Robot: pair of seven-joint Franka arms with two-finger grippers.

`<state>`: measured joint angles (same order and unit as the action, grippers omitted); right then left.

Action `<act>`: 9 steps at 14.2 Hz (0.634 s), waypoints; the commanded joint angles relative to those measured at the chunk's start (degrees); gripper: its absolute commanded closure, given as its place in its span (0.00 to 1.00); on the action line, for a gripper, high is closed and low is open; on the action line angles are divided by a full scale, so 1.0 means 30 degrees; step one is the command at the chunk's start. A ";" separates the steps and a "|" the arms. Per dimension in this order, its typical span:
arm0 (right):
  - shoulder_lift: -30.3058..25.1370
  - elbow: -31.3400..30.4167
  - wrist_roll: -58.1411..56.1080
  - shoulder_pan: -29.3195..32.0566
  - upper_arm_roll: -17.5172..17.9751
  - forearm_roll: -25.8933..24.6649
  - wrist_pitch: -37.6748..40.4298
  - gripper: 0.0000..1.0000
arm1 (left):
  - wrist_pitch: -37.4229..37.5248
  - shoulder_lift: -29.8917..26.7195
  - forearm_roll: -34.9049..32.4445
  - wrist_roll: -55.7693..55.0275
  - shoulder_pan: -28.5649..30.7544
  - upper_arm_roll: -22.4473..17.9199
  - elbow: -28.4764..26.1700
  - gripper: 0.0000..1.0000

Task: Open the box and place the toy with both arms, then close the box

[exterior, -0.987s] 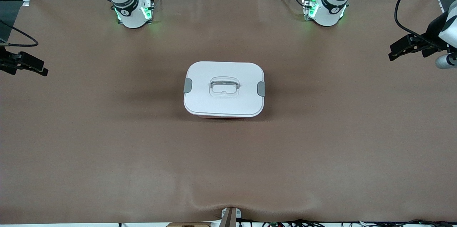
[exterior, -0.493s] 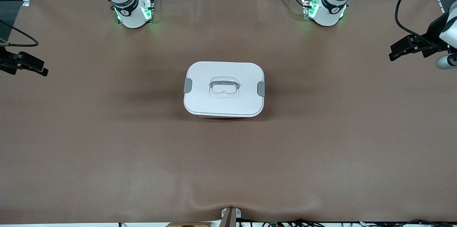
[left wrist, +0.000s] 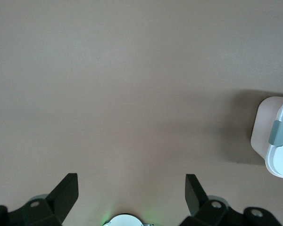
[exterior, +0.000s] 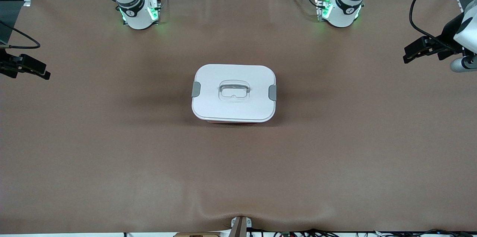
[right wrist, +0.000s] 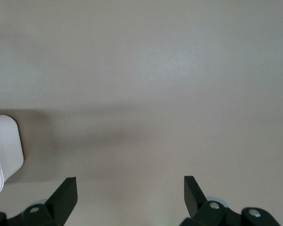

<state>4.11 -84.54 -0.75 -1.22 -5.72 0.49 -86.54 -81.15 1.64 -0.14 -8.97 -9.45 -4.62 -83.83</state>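
The box (exterior: 234, 93) stands at the middle of the table, its white lid on, with a grey clip (exterior: 196, 89) at each end and a clear recessed handle (exterior: 233, 91). A strip of the pale pink tub shows under the lid. The toy is out of view. My left gripper (exterior: 407, 55) is open and empty over bare table at the left arm's end; its wrist view shows the fingers spread (left wrist: 132, 188) and one end of the box (left wrist: 273, 136). My right gripper (exterior: 44, 73) is open and empty over bare table at the right arm's end (right wrist: 130, 188), with a box corner (right wrist: 4, 146) in its view.
The brown table cover (exterior: 111, 155) is bare all round the box. The two arm bases (exterior: 138, 11) (exterior: 341, 9) stand along the robots' edge. Cables hang by the left gripper. A small bracket (exterior: 240, 224) sits at the table edge nearest the front camera.
The left gripper has hardly moved. The box and the right gripper have not moved.
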 commanded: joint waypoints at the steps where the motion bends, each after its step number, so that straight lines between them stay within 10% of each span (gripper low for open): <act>1: -0.0168 0.0085 0.0103 0.0203 0.0206 0.0072 0.0048 0.00 | 0.0008 -0.0459 -0.0157 0.0267 -0.0012 0.0074 -0.0387 0.00; 9: -0.0139 0.0027 -0.0131 -0.0121 0.0265 0.0011 0.0311 0.00 | 0.0038 -0.0781 -0.0098 -0.0055 0.0163 0.0074 -0.0562 0.00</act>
<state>4.11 -84.55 -0.85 -1.58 -5.17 0.48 -86.31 -81.11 1.31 -0.14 -9.05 -9.34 -4.62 -83.91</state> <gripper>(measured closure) 0.000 0.000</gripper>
